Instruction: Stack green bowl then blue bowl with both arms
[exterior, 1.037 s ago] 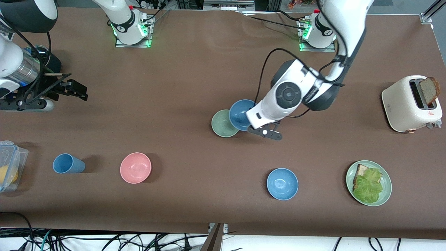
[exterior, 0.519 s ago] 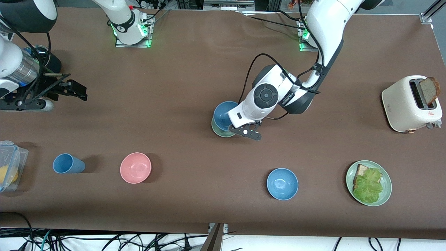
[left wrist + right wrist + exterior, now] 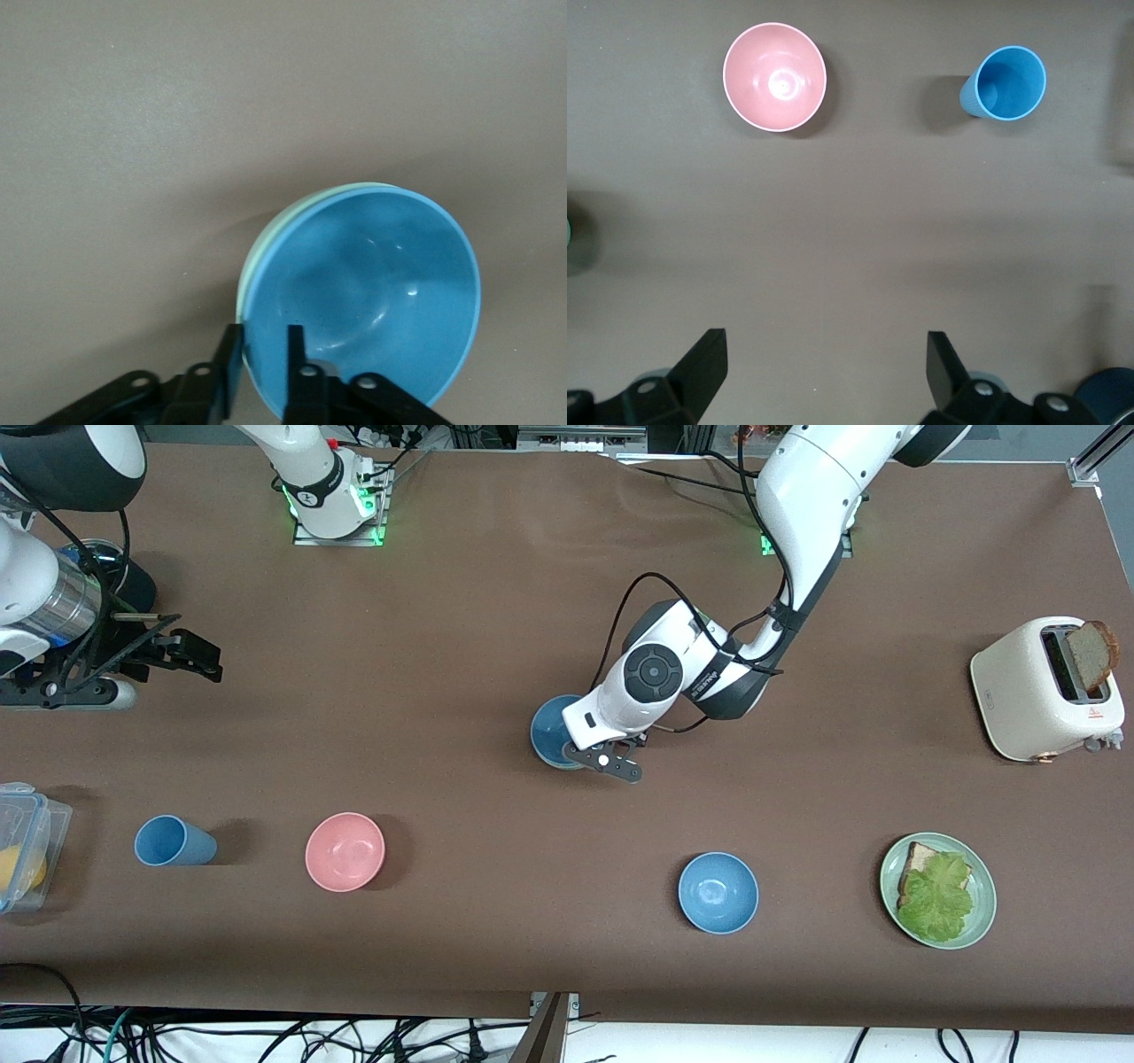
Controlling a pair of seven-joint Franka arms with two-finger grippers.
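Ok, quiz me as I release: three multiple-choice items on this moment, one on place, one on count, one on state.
1. The blue bowl at the left gripper is:
A. in the green bowl
B. beside the pink bowl
C. on the plate

2. Blue bowls in the front view:
A. one
B. two
C. three

3. The left gripper is:
A. open over bare table
B. shut on the cup
C. opening at the blue bowl's rim

Key: 1 A, a green rim edges it; 2 B, another blue bowl sits alone; 3 C, fingers part around the rim.

Probably a lab: bolted arm bases (image 3: 337, 500), loose cables (image 3: 266, 1036).
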